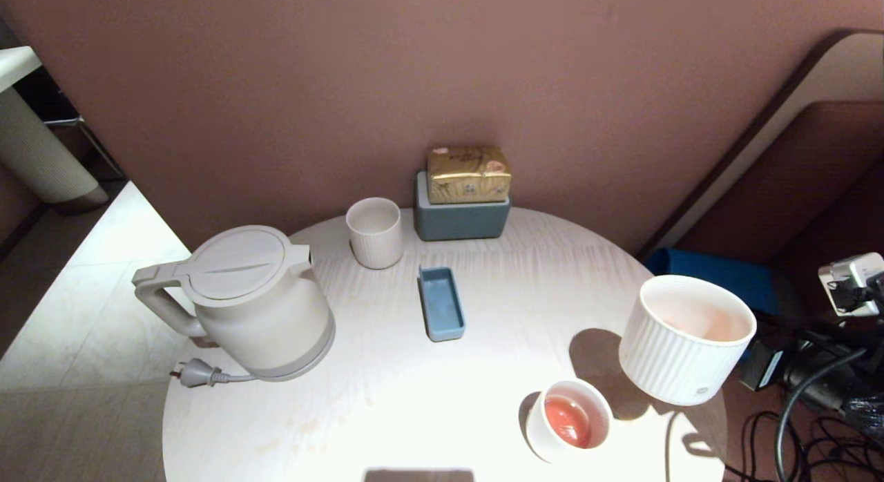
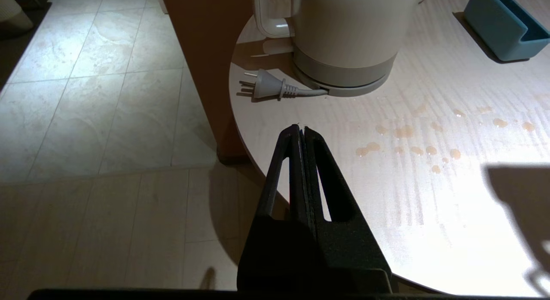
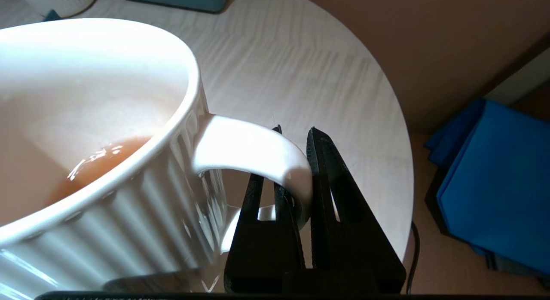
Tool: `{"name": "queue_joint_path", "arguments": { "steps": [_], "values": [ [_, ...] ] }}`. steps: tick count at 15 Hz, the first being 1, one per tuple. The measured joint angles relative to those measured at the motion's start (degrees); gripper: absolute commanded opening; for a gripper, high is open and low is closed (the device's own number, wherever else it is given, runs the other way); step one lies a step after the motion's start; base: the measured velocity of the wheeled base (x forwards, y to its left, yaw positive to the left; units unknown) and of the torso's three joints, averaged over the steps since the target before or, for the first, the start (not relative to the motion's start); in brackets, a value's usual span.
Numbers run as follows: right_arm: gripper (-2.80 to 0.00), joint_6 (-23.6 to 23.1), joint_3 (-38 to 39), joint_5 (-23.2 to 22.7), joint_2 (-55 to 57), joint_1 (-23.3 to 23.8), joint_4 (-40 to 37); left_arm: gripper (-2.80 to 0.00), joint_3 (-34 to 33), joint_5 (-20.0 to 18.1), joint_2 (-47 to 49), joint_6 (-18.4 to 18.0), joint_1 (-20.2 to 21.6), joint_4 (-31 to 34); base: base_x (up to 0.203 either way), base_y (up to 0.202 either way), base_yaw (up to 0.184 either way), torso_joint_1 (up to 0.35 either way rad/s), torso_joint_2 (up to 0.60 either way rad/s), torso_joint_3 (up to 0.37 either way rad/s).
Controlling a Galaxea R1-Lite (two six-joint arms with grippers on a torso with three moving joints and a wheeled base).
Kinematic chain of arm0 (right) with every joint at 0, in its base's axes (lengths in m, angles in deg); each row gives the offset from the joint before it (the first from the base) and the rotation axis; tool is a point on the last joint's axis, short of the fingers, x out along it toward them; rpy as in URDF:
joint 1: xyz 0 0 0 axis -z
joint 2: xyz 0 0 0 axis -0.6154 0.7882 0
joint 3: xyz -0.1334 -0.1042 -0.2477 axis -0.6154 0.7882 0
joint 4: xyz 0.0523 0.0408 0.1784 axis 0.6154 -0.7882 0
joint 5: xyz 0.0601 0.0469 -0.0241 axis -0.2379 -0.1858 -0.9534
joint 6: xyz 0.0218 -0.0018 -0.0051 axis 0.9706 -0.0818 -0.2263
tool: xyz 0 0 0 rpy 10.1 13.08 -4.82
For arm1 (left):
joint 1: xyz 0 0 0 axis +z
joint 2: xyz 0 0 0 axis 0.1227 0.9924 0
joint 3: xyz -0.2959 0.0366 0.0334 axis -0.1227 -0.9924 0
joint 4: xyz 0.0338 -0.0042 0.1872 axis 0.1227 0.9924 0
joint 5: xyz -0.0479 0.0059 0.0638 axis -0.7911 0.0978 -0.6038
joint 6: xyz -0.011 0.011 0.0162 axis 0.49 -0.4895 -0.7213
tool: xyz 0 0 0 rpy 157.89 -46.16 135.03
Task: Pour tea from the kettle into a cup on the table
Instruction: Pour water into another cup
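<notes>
Round white table (image 1: 387,399), maroon wall behind. Nearest: right gripper (image 3: 296,162) clamped on the cup's (image 1: 684,340) handle, cup raised off the table at its right edge, tea (image 3: 103,160) inside. Left gripper (image 2: 300,130) closed, empty, near edge. Kettle (image 1: 255,302) far left.

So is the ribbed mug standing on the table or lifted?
Lifted: the cup hangs tilted above the table, its handle pinched in the right gripper.

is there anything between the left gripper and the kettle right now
Nothing visible blocks it. In the left wrist view the left gripper, jaws shut, hangs at the table edge, and only bare tabletop with the plug and some tea drops lies before the kettle.
</notes>
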Motion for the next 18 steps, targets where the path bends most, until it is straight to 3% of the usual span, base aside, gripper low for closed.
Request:
{"name": "queue_joint_path", "arguments": {
  "steps": [5,9,12,18],
  "values": [
    [-2.8,-5.42,0.75,-0.11,-2.3,0.18,-0.29,-2.8,0.0,0.0,0.0,0.0,0.0,-0.01,0.0,0.0,0.0,0.0,0.0,0.0],
    [-2.8,-14.13,0.6,-3.08,-1.56,0.18,-0.92,-2.8,0.0,0.0,0.0,0.0,0.0,-0.03,0.0,0.0,0.0,0.0,0.0,0.0],
    [-2.8,-19.15,-1.12,-4.39,-1.03,0.07,-3.94,-2.8,0.0,0.0,0.0,0.0,0.0,0.02,0.0,0.0,0.0,0.0,0.0,0.0],
    [-2.8,-23.89,-8.92,-4.5,-2.85,-0.7,-14.47,-2.8,0.0,0.0,0.0,0.0,0.0,-0.01,0.0,0.0,0.0,0.0,0.0,0.0]
  ]
}}
